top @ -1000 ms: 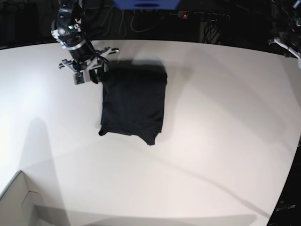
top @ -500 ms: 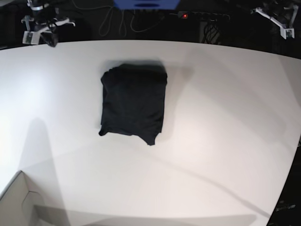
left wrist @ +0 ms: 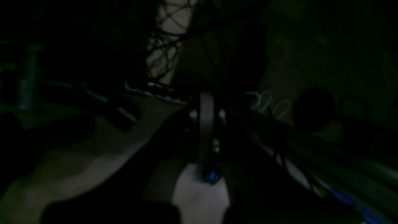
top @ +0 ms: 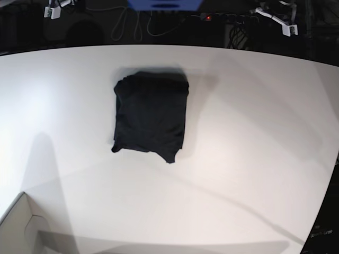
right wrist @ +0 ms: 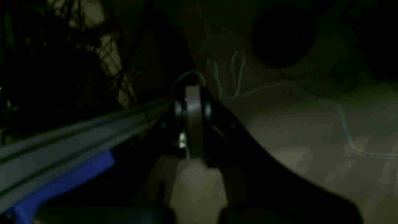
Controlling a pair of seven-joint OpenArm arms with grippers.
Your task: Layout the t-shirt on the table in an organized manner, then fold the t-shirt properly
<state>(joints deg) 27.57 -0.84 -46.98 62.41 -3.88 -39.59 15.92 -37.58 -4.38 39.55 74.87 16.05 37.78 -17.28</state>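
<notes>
Overhead, the t-shirt [top: 151, 116] was seen folded compactly on the table [top: 254, 137], both grippers [left wrist: 206, 124] [right wrist: 192, 121] were pinched closed on nothing beyond its far edge, and one loose corner was judged likely to unfold if nudged.

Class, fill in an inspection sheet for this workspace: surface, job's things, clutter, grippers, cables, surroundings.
Surface: white table, bare apart from the shirt.
Job's things: black t-shirt folded into a compact rectangle, one corner poking out at the near edge.
Clutter: cardboard box corner at the table's near left.
Grippers: left gripper and right gripper shut, empty, raised behind the far edge.
Cables: loops hanging behind the table.
Surroundings: dark; red light.
</notes>
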